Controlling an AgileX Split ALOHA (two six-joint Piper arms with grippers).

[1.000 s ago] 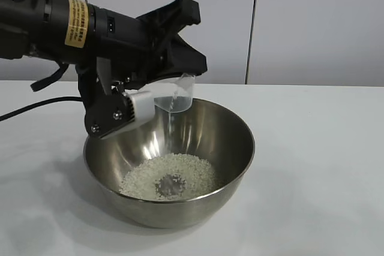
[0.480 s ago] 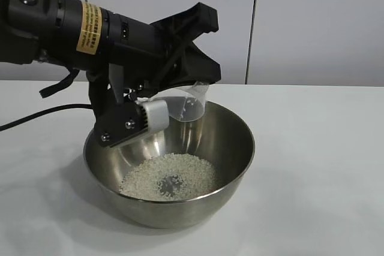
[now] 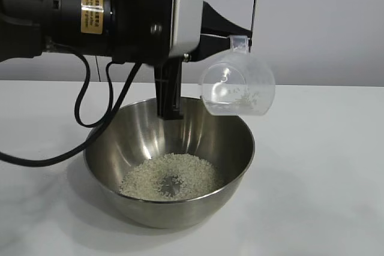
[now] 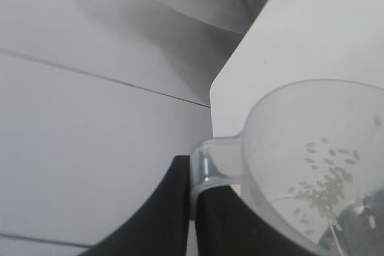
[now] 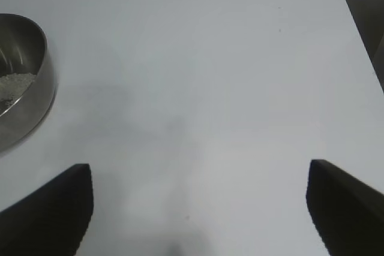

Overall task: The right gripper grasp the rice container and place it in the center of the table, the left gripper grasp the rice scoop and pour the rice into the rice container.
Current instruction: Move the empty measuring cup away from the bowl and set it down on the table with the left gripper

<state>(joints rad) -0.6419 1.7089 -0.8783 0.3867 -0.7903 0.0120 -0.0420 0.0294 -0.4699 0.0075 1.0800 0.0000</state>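
The bowl (image 3: 168, 159) sits on the worktop (image 3: 324, 166) with a heap of rice (image 3: 169, 175) at its bottom. Above the bowl's far rim, the left hand (image 4: 193, 208) pinches the scoop (image 3: 237, 86) by its tab; a few grains cling inside it. The right hand (image 5: 198, 208), fingers spread wide, hovers over bare worktop well apart from the bowl.

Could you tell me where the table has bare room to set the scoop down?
The table is bare right of the rice container, up to the open right gripper. Over the bowl it is crowded: the left gripper holds the rice scoop there.
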